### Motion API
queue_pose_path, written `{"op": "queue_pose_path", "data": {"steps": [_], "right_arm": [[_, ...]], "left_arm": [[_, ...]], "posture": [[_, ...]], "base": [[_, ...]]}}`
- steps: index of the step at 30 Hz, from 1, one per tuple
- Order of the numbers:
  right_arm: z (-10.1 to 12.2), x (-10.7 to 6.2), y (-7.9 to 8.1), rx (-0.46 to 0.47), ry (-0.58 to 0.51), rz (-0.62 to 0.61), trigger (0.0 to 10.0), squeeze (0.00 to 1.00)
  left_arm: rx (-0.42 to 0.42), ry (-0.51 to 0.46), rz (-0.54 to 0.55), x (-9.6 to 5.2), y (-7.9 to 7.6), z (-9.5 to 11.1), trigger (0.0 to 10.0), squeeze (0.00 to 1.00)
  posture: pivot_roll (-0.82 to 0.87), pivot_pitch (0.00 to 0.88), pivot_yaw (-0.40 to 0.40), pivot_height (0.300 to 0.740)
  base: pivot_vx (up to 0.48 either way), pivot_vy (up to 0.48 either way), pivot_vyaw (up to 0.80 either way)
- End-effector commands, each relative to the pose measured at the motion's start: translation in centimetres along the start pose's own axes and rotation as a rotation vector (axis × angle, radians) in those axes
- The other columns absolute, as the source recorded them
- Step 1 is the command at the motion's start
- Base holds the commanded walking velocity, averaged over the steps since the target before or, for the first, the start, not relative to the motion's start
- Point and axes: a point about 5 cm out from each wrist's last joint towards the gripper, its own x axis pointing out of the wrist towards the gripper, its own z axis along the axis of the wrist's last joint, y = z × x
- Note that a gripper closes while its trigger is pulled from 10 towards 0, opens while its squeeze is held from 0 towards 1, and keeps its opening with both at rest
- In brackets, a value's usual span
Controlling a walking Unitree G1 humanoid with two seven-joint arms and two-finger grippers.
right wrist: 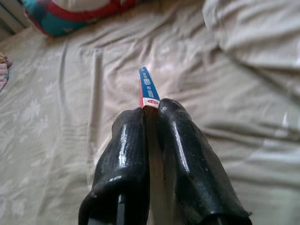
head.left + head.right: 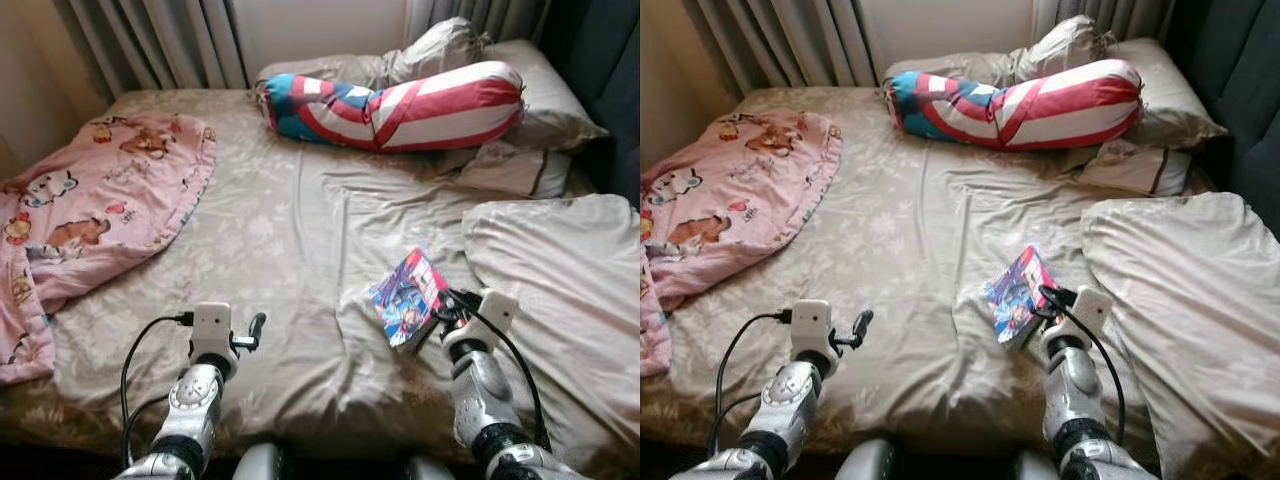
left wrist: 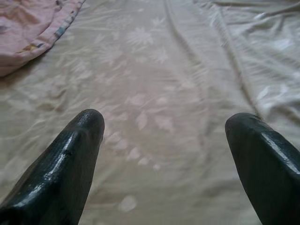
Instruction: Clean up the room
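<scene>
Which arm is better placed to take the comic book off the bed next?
The right. The right gripper is shut on the comic book, while the left gripper hangs open above bare sheet.

A wide bed (image 2: 290, 230) with a rumpled beige sheet printed with pale flowers takes up most of the scene. At its head lies a long bolster cushion (image 2: 400, 105) striped red and white with a blue end, resting against two grey-beige pillows (image 2: 545, 100) and a crumpled piece of pale cloth (image 2: 440, 45). A flat beige pillow (image 2: 510, 170) with a dark edge lies just below them. Grey pleated curtains (image 2: 160, 40) hang behind the bed beside a pale wall (image 2: 320, 30), and a dark upholstered headboard (image 2: 605, 70) stands along the far right side
</scene>
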Motion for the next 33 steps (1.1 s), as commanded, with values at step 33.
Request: {"op": "queue_pose_path", "data": {"steps": [33], "right_arm": [[2.2, -0.6, -6.6, 0.381, -0.096, -0.332, 10.0, 0.00]], "left_arm": [[0.079, 0.015, -0.081, -4.3, 0.8, -1.6, 10.0, 0.00]], "posture": [[0.04, 0.279, 0.146, 0.646]], "base": [[0.000, 0.000, 0.00]]}}
